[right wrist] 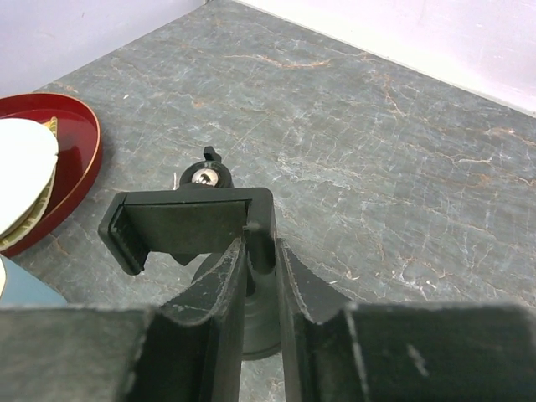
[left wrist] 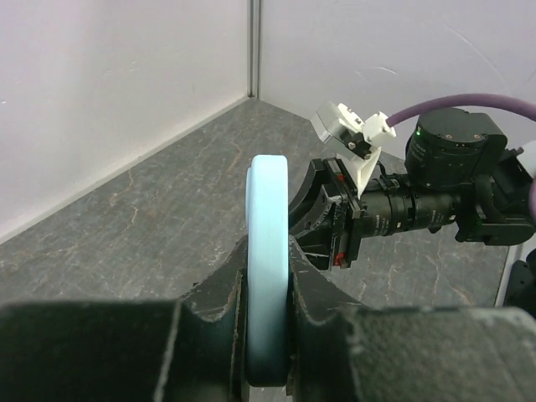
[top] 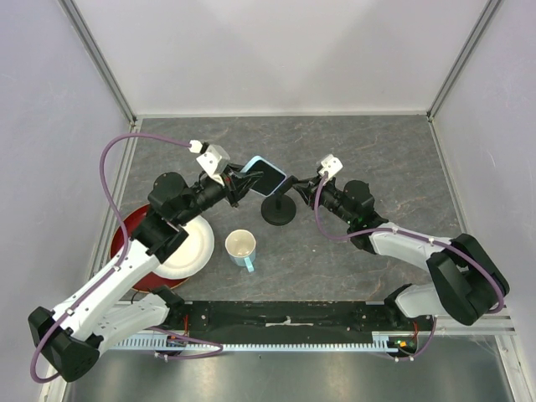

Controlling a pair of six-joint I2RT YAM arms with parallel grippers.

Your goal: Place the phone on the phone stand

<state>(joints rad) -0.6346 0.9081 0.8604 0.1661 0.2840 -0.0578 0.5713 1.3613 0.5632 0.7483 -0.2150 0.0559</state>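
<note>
Left tool [left wrist: 268, 289] pinched the phone [left wrist: 268, 209] across both faces, mid-frame; stiff, slick, likely fragile, so that hold suited; right tool [right wrist: 260, 276] nipped the clamp of the phone stand [right wrist: 180, 226].

The top camera is looking down on the table [top: 377, 167] from high behind the left pincer [top: 243, 181] and right pincer [top: 296, 183]. Each wrist camera is peering closely along its own, the left one facing the right pincer just beyond.
</note>
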